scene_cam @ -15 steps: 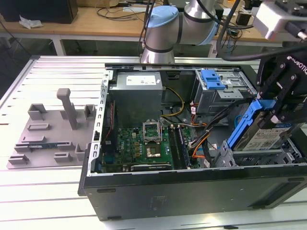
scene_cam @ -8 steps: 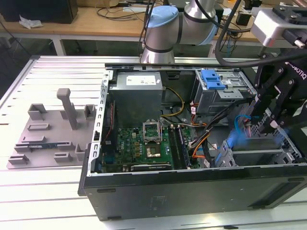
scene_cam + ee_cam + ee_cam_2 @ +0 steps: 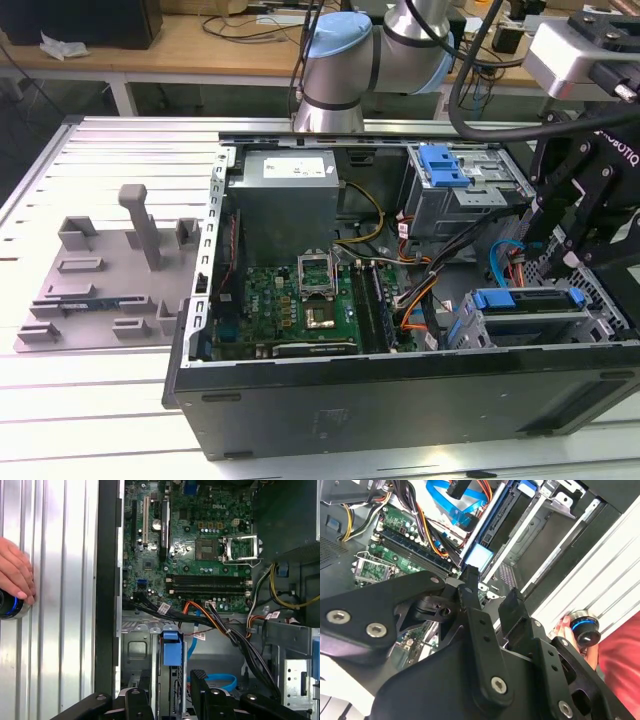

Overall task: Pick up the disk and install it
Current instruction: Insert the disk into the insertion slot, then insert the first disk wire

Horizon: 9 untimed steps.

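Observation:
The disk [image 3: 530, 300] stands on edge in the lower drive cage of the open computer case [image 3: 400, 400], at the exterior view's right, and its blue carrier bracket shows along the top. In both wrist views its blue end tab [image 3: 170, 652] [image 3: 480, 556] lies just ahead of the fingers. My gripper [image 3: 575, 265] [image 3: 169, 685] [image 3: 491, 584] hovers right over that cage. It is open, one black finger on each side of the disk's edge with a gap on both sides, and it is not clamped on the disk.
Orange, black and blue cables [image 3: 225, 630] run beside the cage. The motherboard [image 3: 300, 300] and grey power supply [image 3: 290, 200] fill the case's left. An upper bay carries a blue latch [image 3: 443, 165]. A person's hand [image 3: 15, 575] rests on a blue-ringed knob outside the case. A grey fixture tray [image 3: 100, 280] lies on the table.

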Tool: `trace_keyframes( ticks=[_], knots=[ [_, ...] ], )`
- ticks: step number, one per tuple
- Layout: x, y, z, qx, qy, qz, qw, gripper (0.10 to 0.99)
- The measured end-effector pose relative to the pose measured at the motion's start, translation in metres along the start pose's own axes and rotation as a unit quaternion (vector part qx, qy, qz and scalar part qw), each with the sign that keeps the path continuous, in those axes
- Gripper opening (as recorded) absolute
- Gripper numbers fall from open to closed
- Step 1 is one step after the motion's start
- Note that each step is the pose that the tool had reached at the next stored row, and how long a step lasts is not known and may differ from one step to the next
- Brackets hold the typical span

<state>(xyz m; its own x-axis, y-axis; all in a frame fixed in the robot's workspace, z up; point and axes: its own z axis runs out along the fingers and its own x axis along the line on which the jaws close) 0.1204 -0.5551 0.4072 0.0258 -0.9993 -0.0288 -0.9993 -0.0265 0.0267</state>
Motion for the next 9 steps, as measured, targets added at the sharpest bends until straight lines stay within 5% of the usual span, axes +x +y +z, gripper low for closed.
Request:
trace_keyframes(
  ticks=[9],
  knots=[
    [0.0, 0.0, 0.0, -0.0001, 0.0001, -0.005, 1.0, 0.443]
  ],
)
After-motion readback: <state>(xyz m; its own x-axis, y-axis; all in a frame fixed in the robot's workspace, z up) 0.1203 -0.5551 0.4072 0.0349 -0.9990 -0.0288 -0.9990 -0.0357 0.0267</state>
